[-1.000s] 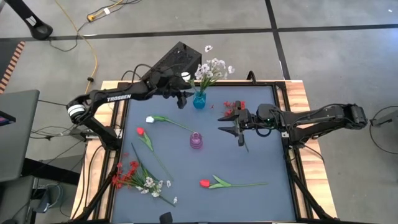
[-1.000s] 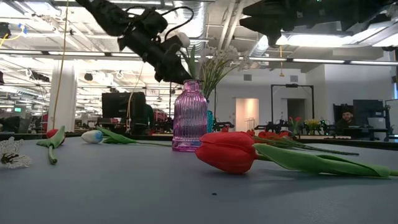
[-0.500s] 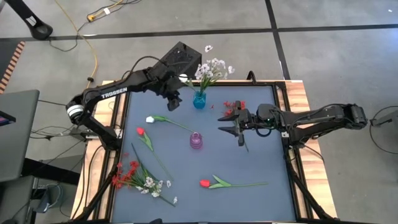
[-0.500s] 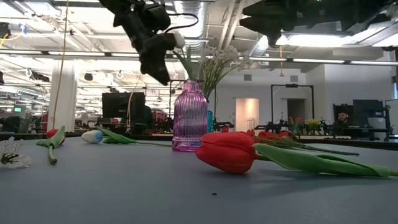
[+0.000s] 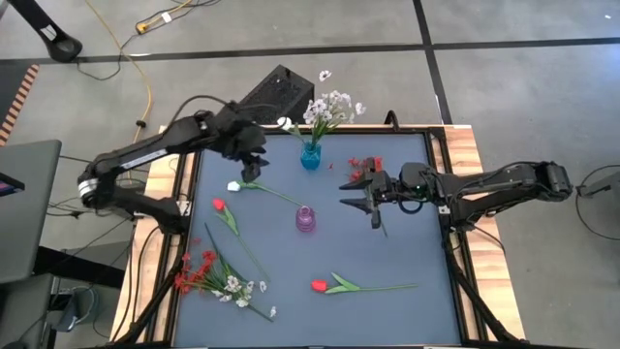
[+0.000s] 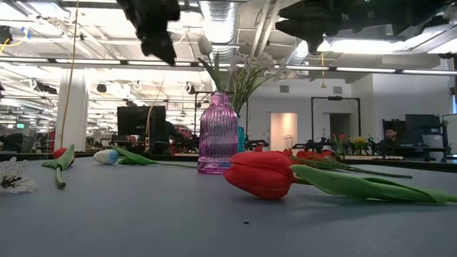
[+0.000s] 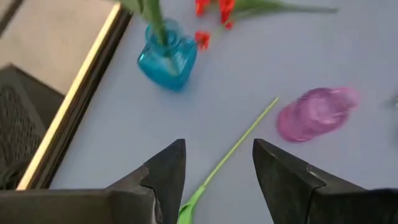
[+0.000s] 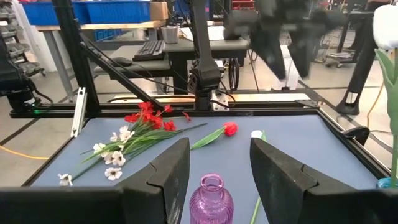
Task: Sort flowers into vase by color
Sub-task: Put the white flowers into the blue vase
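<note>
While flowers lie scattered on blue table (image 5: 407, 242), red tulip (image 5: 320, 286) rests near front edge, red and white spray bundle (image 5: 208, 274) at front left, white tulip (image 5: 234, 186) under left gripper (image 5: 250, 173), fingers wide, empty. Right gripper (image 5: 360, 195) spread, hovering. Blue vase (image 5: 310, 155) holds white blooms; purple vase (image 5: 305, 219) empty.

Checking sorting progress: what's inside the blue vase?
The blue vase holds white flowers on green stems; the stem ends inside aren't visible.
</note>
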